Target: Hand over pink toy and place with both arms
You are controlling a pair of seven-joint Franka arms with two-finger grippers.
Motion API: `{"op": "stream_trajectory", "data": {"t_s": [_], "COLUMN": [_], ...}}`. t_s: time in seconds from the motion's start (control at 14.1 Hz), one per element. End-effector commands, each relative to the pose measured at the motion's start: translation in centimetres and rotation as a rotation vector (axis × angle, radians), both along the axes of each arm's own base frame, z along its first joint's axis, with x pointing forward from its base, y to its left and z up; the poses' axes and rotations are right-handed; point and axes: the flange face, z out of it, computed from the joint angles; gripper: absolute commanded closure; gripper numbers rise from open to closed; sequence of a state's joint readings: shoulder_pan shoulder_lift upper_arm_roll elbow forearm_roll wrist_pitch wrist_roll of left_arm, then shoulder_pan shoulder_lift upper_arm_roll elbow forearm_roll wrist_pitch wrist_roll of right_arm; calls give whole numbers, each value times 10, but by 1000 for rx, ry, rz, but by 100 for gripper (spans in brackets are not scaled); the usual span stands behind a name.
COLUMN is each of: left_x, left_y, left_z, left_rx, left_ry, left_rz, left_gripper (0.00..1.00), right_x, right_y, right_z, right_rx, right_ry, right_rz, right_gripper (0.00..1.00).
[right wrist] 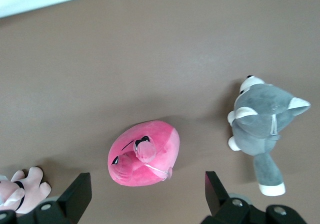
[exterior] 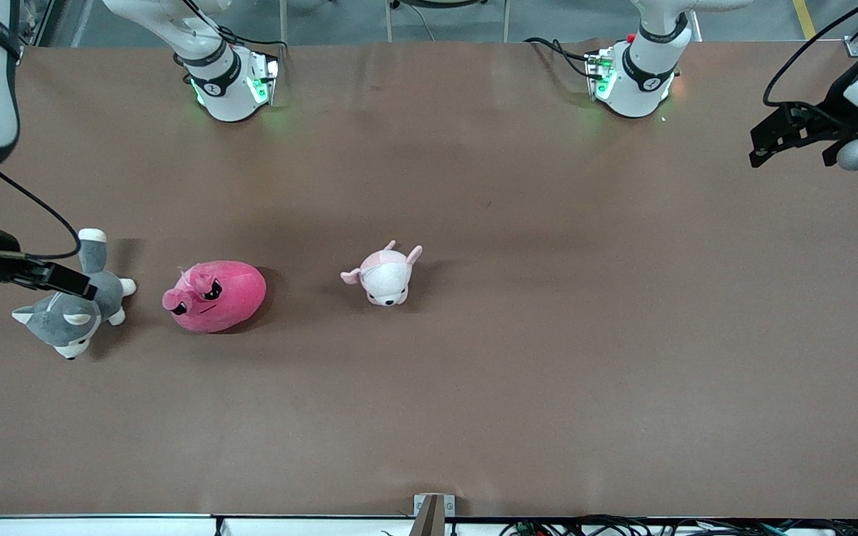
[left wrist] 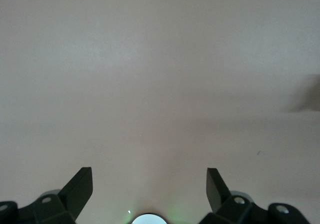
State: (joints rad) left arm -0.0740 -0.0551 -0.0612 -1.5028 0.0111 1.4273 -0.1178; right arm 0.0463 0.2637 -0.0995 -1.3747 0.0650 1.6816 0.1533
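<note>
The hot-pink round plush toy [exterior: 217,298] lies on the brown table [exterior: 548,335], between a grey-and-white plush dog and a small pale pink plush. My right gripper [exterior: 75,283] hangs open and empty over the grey dog at the right arm's end of the table. In the right wrist view the pink toy [right wrist: 145,151] shows below, just ahead of the gap of the open right gripper [right wrist: 146,178], untouched. My left gripper [exterior: 757,155] hangs open and empty over bare table at the left arm's end. The left wrist view shows the left gripper [left wrist: 150,171] over table only.
The grey-and-white plush dog [exterior: 71,313] lies beside the pink toy toward the right arm's end; it also shows in the right wrist view [right wrist: 265,119]. The pale pink-and-white plush [exterior: 388,277] lies near the table's middle and in the right wrist view [right wrist: 20,191].
</note>
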Motion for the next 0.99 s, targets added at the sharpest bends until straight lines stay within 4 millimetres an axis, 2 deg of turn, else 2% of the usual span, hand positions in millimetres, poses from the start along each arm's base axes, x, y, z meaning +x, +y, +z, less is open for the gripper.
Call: {"op": "stream_trajectory", "data": {"t_s": [0.0,0.14,0.28,0.42,0.64,0.85,0.92], "left_x": [-13,-12,-11,-9,-10,-10,-10], "left_y": [0,-2,-2,-2,-10,-10,-8], "left_z": [6,6,4,3,4,0,0], "left_rx": [-11,-11,-14,-14,-15,-13,-13], "left_ry": [-5,-6,-6,-6,-14,3,3], "left_rz": [-16,-19,-18,-18,-32,-32,-29], "left_gripper": [0,0,0,0,0,0,0], "right_x": [-6,-19,-37,-47,-57,-69,-73], "right_y": [-26,-38,-41,-44,-61,-48,-47], "right_z": [24,38,67,83,86,94,91], "right_rx": [-29,-29,-32,-39,-40,-72,-75], "right_ry": [-22,5,-14,-34,-46,-53,-43], "right_rz": [57,120,116,118,91,116,117], "right_gripper": [0,0,0,0,0,0,0]}}
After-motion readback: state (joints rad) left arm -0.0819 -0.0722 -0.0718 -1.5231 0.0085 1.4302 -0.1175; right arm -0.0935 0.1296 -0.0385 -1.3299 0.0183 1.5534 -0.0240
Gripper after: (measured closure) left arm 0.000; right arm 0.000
